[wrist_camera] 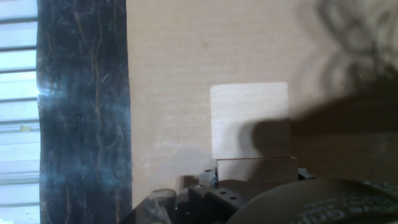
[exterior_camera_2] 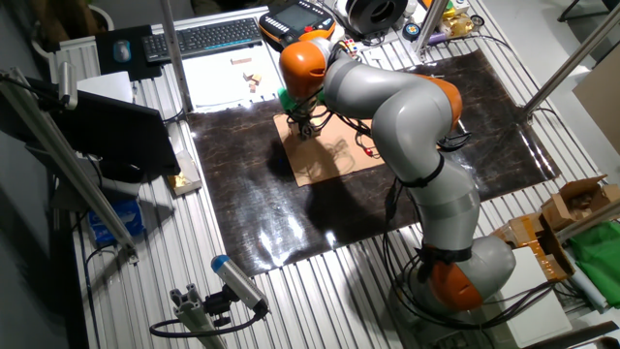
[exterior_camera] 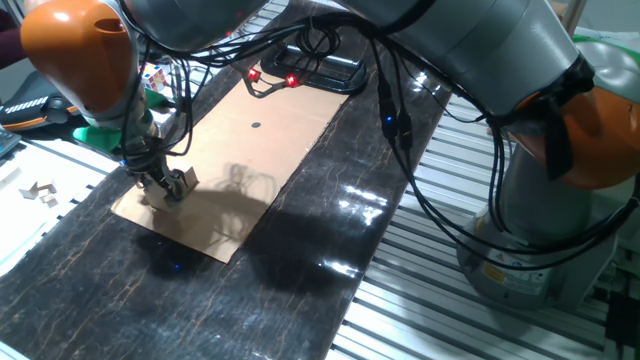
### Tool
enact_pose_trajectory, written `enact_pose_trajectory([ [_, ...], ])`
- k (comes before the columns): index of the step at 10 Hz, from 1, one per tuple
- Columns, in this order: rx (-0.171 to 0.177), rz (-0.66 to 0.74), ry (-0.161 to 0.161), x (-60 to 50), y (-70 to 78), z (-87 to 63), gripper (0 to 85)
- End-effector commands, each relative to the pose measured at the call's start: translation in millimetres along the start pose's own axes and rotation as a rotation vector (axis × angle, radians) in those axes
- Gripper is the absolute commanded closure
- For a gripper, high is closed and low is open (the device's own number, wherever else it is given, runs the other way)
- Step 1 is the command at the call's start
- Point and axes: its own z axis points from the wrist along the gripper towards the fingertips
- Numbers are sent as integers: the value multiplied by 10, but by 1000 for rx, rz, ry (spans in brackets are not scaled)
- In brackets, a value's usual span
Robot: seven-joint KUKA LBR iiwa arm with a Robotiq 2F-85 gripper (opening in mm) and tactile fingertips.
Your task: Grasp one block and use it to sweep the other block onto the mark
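- Inspecting the near corner of the cardboard sheet point(exterior_camera: 270, 140), the gripper point(exterior_camera: 170, 188) is found lowered to the surface, close to the sheet's edge where it meets the dark mat point(exterior_camera: 330, 250).
- Two pale wooden blocks are counted in the hand view: one block point(wrist_camera: 250, 119) lying flat on the cardboard ahead of the fingers, and a second block point(wrist_camera: 256, 169) touching its near side, directly at the gripper.
- The second block is judged to be positioned between the fingers, as a tool for pushing; the claw is clenched on it, though the jaws are partly hidden under the hand's own body and shadow.
- The two blocks are seen face to face, an arrangement judged suited to sweeping, since a flat contact should keep the pushed block from turning aside.
- One mark point(exterior_camera: 256, 126) is counted, a small black dot on bare cardboard, well apart from the gripper and toward the far end of the sheet.
- The free block is therefore judged not yet delivered; almost the whole sweep remains to be made.
- One arm point(exterior_camera_2: 407, 107) is recorded, bent over the table from its base.
- Drift of the pushed block off the contact face is noted as the main risk.
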Motion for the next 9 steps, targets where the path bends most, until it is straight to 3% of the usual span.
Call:
enact_pose_trajectory([
  [1, 1, 3, -2, 0, 0, 0, 843],
  [9, 2, 17, -26, 0, 0, 0, 843],
])
